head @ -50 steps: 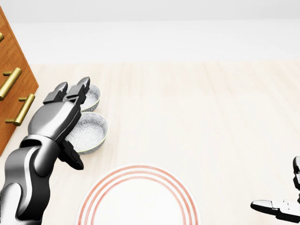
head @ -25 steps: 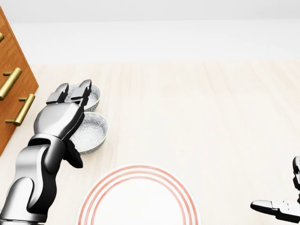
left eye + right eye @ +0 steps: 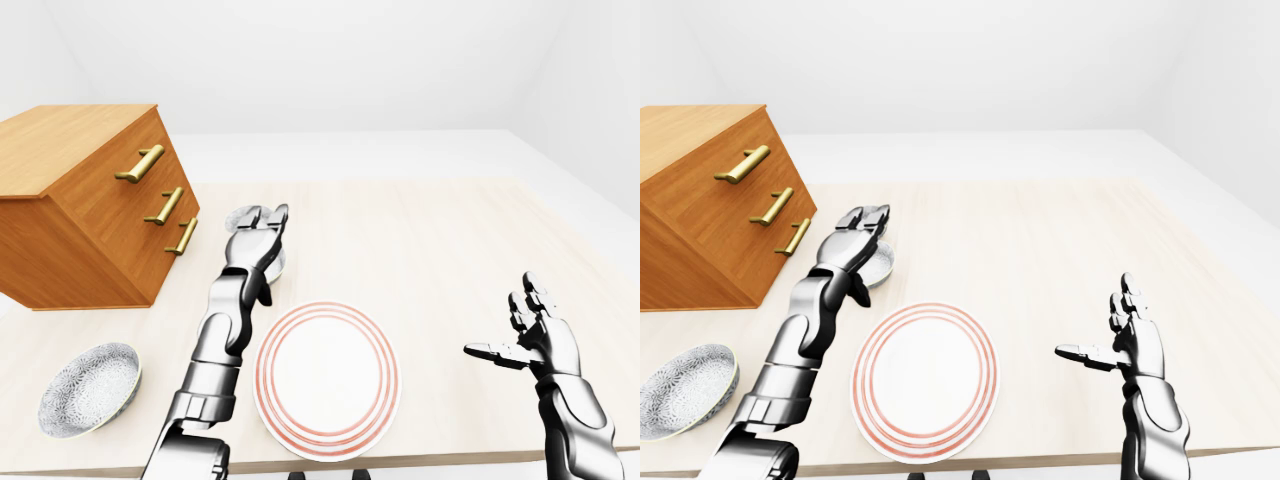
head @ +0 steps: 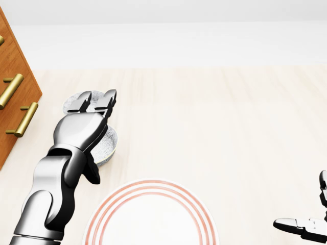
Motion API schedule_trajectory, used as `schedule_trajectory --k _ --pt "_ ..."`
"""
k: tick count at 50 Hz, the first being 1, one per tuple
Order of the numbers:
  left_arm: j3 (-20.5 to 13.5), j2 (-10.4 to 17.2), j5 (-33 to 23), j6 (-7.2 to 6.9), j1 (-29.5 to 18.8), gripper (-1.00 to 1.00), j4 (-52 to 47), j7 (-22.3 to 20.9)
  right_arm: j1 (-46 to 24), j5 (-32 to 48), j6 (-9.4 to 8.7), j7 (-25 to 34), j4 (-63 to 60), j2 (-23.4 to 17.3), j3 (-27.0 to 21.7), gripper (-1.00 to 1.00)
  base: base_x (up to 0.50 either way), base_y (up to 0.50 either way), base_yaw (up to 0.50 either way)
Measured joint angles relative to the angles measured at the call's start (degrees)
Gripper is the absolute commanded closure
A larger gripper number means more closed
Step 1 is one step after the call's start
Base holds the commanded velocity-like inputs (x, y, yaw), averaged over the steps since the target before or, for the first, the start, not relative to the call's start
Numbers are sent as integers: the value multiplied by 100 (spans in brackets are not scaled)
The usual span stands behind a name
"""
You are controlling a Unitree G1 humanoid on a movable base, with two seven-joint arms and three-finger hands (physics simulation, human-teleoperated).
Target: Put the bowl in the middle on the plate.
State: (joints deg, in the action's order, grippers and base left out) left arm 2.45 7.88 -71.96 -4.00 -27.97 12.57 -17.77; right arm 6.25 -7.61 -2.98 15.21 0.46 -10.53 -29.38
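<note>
Three patterned bowls stand on the table, two close together beyond the plate's left side and one well off to the near left. The middle bowl (image 4: pixel 108 147) lies mostly under my left hand (image 4: pixel 96 120), whose open fingers spread over its rim; whether they touch it I cannot tell. Just past the fingertips peeks the far bowl (image 3: pixel 240 218). The near bowl (image 3: pixel 90 388) sits alone at the bottom left of the left-eye view. The white plate (image 3: pixel 327 378) with red rings lies right of my left forearm. My right hand (image 3: pixel 520 338) hovers open and empty at the lower right, well away from the plate.
A wooden dresser (image 3: pixel 90 200) with brass handles stands at the left, close to the far bowl. The light wooden table (image 3: pixel 430 240) stretches right of the plate, and its near edge runs just below the plate.
My left hand has slid to the right and further over the middle bowl, hiding more of it and of the far bowl. The right hand and the camera have not moved.
</note>
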Motion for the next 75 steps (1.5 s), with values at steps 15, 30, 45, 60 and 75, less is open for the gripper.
schedule_trajectory --k 15,30,45,60,75 --pt "22 -11 -55 41 -70 -100 349 110 -3 -2 -4 9 3 -1 -10 -100 0 0 0" --pt "-43 103 95 9 -379 -100 858 224 16 1 -57 14 -71 12 -18 -100 0 0 0" --pt "-68 213 212 -21 -574 -100 1234 340 1 6 -23 22 -20 8 -19 -100 0 0 0" --pt "-61 220 275 -44 -552 -100 1335 354 6 1 1 17 -3 4 -13 -100 0 0 0" --pt "-60 217 419 -65 -531 -100 1471 395 -20 2 51 5 81 -16 -6 -100 0 0 0"
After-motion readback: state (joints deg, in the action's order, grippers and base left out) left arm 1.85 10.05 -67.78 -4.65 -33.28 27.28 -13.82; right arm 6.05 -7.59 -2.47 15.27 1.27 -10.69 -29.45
